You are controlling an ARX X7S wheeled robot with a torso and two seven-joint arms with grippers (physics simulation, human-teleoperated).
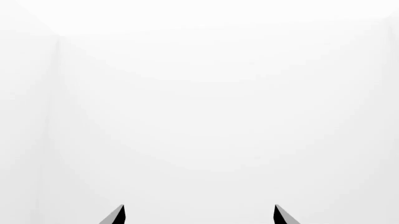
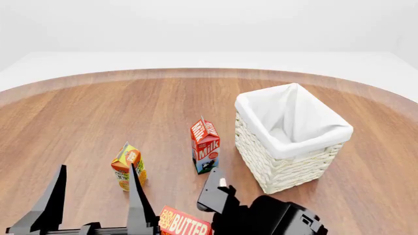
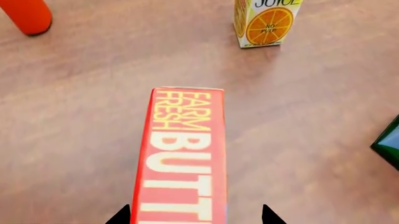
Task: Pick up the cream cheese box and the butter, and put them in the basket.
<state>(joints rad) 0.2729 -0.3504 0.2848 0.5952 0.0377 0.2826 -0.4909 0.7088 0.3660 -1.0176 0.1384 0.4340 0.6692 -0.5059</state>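
The butter [image 3: 184,154] is a red-orange box with yellow-white "FARM FRESH BUTTER" lettering, lying on the wooden table. It also shows at the bottom edge of the head view [image 2: 185,223]. My right gripper [image 3: 194,215] is open, its two fingertips standing on either side of the box's near end with gaps. The basket [image 2: 261,161], white wicker with a cloth liner, stands at the right. My left gripper [image 2: 98,169] is open and empty at the lower left, raised, and its wrist view [image 1: 199,214] shows only white. The cream cheese box is out of view.
A red-and-white milk carton [image 2: 205,146] stands just left of the basket. An orange juice carton [image 2: 128,166] stands beyond the butter and also shows in the right wrist view [image 3: 265,21]. That view also has an orange-red rounded object [image 3: 26,16] and a dark green thing [image 3: 389,142].
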